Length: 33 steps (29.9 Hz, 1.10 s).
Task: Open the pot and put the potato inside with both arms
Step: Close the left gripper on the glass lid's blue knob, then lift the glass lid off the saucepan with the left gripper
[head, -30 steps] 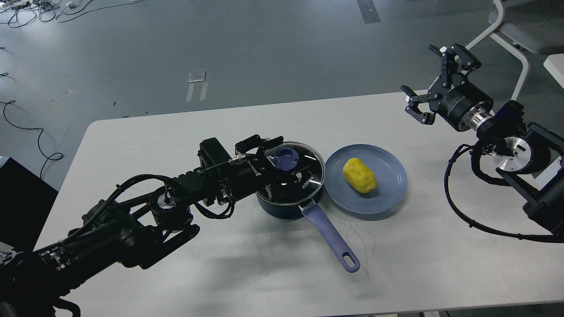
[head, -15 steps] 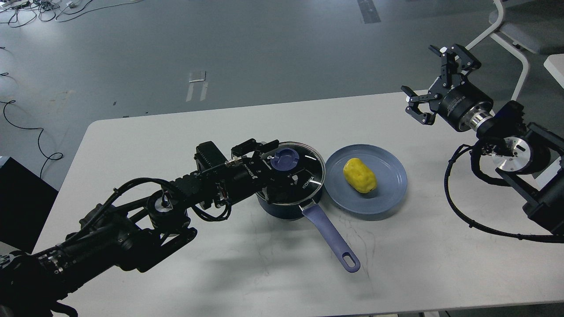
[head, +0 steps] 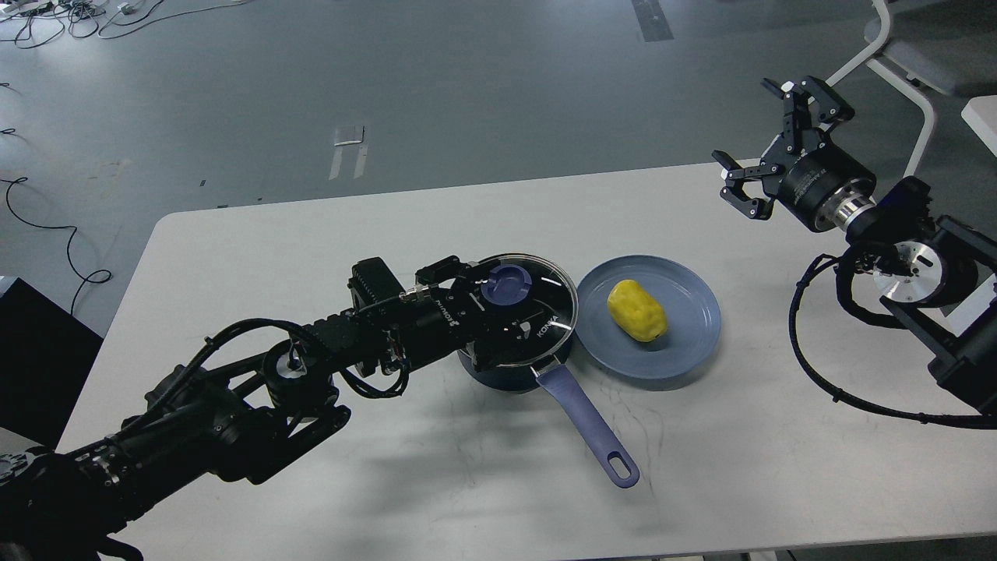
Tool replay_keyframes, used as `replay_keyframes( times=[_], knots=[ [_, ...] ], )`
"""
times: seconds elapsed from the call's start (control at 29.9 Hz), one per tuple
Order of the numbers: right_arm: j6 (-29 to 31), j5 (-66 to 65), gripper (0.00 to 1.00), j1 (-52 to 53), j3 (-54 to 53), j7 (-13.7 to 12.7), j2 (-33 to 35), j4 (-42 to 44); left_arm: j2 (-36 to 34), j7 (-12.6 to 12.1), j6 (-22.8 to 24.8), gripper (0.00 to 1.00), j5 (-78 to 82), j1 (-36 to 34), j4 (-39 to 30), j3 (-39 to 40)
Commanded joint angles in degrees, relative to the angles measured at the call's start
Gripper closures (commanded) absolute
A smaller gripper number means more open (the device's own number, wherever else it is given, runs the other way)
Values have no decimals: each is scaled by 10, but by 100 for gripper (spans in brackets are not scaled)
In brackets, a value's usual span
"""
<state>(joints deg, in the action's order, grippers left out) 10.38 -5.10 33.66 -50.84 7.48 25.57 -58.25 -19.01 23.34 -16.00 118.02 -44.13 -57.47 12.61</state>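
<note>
A dark blue pot (head: 506, 372) with a long blue handle (head: 586, 421) stands mid-table. Its glass lid (head: 545, 300) with a blue knob (head: 506, 282) is on it. My left gripper (head: 484, 308) lies over the lid, open, with one finger (head: 445, 269) behind the knob and the other in front of it. I cannot see either finger touching the knob. A yellow potato (head: 637, 311) lies on a blue plate (head: 685, 335) to the right of the pot. My right gripper (head: 746, 123) is open and empty, raised above the table's far right.
The pot's handle points toward the table's front edge (head: 623, 545). A white chair frame (head: 903, 70) stands behind the right arm. Cables (head: 826, 382) from the right arm hang over the table's right side.
My left gripper has drawn back slightly to the left and sunk lower over the lid. The pot has shifted a touch. My right gripper has not moved.
</note>
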Motion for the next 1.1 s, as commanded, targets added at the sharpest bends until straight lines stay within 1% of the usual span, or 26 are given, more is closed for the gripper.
replay_keyframes(
  times=[0.0, 0.1, 0.17, 0.23, 0.3, 0.33, 0.37, 0.4, 0.43, 0.47, 0.5, 0.63, 0.87, 0.97, 1.0, 1.07],
  knots=[
    [0, 0, 0, -1, 0, 0, 0, 1, 1, -1, 0, 2, 1, 0, 3, 1],
    [0, 0, 0, 0, 0, 0, 0, 1, 9, -1, 0, 3, 1, -1, 17, 1],
    [0, 0, 0, -1, 0, 0, 1, 2, 19, -1, -1, 10, 0, -2, 31, 2],
    [0, 0, 0, -1, 0, 0, 1, 2, 23, -1, -2, 26, 0, -3, 42, 2],
    [0, 0, 0, -1, 0, 0, 1, 2, 24, -1, -2, 35, 0, -3, 42, 2],
    [0, 0, 0, -1, 0, 0, 1, 2, 25, -1, -2, 44, 0, -3, 42, 1],
    [0, 0, 0, -1, 0, 0, 1, 2, 26, -1, -2, 48, 1, -4, 42, 1],
    [0, 0, 0, -2, 0, 0, 1, 3, 27, -1, -2, 56, 1, -4, 43, 1],
    [0, 0, 0, -3, 0, 0, 1, 4, 27, -1, -2, 63, 0, -4, 44, 1],
    [-1, 0, 0, -3, 0, 0, 1, 4, 27, -1, -2, 65, 0, -4, 45, 1],
    [-1, -1, 0, -3, 1, 0, 0, 6, 26, -1, -2, 67, 0, -4, 46, 2],
    [-1, -1, 0, -4, 2, 0, 1, 8, 21, 2, -3, 69, -9, -5, 46, 3],
    [-1, 0, 0, -5, 2, 0, 1, 7, 20, 3, -4, 71, -26, -9, 41, 6],
    [-1, 0, 0, -5, 2, 0, 2, 8, 15, 15, -6, 70, -56, -12, 25, 7],
    [-1, -1, 0, -5, 3, 0, 2, 8, 12, 27, -12, 69, -83, -17, 6, 7],
    [-1, -1, 0, -5, 5, 0, 3, 9, 4, 39, -15, 69, -113, -22, -20, 6]
  ],
)
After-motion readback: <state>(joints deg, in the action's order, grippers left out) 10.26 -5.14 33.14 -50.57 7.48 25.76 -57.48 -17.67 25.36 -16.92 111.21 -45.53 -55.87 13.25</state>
